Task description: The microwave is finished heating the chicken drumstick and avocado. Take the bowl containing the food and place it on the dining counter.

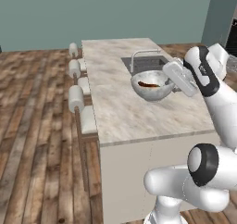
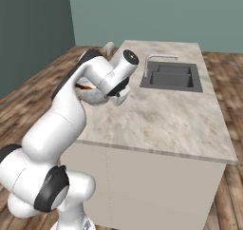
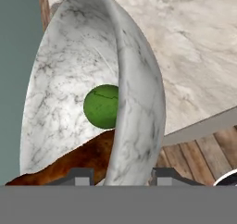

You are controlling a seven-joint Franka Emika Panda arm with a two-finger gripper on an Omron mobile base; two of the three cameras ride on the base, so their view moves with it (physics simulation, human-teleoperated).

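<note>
Gripper is pinched on the near rim of the bowl: in the hand view one fingertip sits inside the wall and the other outside, jaws nearly closed with just the rim between them. Bowl is held up in the air near the dining counter's near end, well short of the sink and faucet. Its base is clear of the stone; in the right base view the arm covers most of the bowl. Drumstick lies along the bottom, avocado beside it against the inner wall. Task isn't close to done yet: move on over the counter, lower, let go, back off. Risks as I see them: it's a one-sided rim grip on a heavy-looking stone bowl, so any tilt while lowering could let it pivot in the fingers and tip. The avocado is round and would roll out first. Releasing before the base is flat on the counter means a drop and bounce. If it's set down close to the sink edge, sideways drift during release could slide it into the basin. The inside finger could drag the rim or clip the drumstick on retreat if it doesn't open wide first.
</note>
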